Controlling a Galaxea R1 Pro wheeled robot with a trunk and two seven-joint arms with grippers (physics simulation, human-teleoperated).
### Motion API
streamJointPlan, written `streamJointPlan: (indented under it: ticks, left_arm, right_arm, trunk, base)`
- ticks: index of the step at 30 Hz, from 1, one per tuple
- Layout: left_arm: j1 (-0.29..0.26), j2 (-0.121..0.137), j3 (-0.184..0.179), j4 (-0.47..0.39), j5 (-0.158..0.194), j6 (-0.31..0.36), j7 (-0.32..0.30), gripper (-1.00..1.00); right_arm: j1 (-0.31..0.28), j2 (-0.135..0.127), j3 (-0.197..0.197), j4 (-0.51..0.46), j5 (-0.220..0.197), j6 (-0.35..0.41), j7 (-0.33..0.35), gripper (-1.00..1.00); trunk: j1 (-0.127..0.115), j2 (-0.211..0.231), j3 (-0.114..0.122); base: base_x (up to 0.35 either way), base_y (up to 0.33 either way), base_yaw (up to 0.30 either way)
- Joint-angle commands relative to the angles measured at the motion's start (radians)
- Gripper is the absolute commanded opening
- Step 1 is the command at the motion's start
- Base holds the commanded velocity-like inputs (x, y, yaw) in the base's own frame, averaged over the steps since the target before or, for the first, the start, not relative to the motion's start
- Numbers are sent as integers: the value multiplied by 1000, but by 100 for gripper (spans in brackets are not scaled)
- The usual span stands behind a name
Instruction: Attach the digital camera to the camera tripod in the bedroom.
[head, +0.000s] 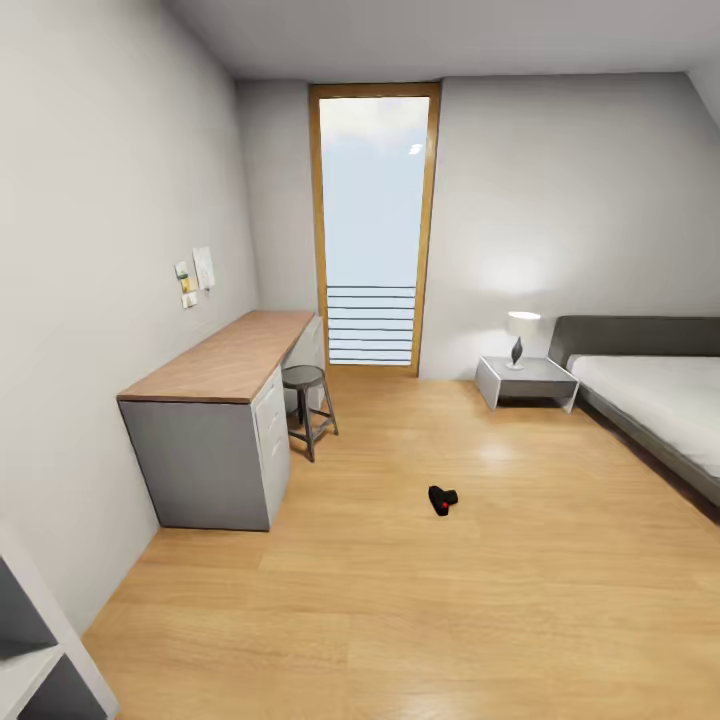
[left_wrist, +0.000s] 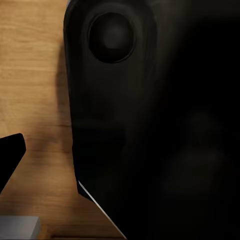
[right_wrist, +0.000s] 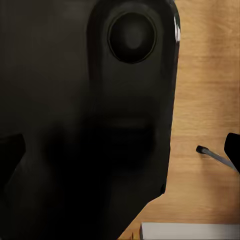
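I cannot tell if either end effector is open or closed, as both arms look tucked in for driving, and the digital camera (head: 442, 499) lies on the wood floor (head: 520, 600) mid-room, waiting to be fetched.

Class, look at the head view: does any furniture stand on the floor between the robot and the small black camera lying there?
Nothing visible does. The small black camera with a red button lies on open light wood plank floor; the round grey stool and grey wood-topped desk stand off to the left, beyond it.
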Motion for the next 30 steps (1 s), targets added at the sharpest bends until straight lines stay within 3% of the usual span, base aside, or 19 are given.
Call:
streamJointPlan:
  ticks: [1,6,12,21,25,30]
  left_arm:
    - [0,0,0,0,0,0,0,100]
    - [9,-10,-3,-16,1,1,-5,100]
    - [9,2,1,-23,-1,5,0,100]
    - [9,6,1,-23,-2,6,0,100]
    - [9,25,2,-23,-2,6,1,100]
    - [9,26,2,-24,-2,6,2,100]
  right_arm:
    - [0,0,0,0,0,0,0,100]
    - [-6,-28,2,-6,2,-5,2,100]
    - [-8,-62,-1,-16,2,-35,3,100]
    - [-8,-64,0,-17,2,-86,3,100]
    - [-8,-64,-2,-17,2,-108,3,100]
    - [-8,-64,-3,-17,2,-136,3,100]
  trunk:
    - [0,0,0]
    - [0,0,0]
    - [0,0,0]
    - [0,0,0]
    - [0,0,0]
    - [0,0,0]
  base:
    - [0,0,0]
    - [0,0,0]
    - [165,123,-19]
    - [269,206,-235]
    - [275,211,-298]
    - [275,211,-300]
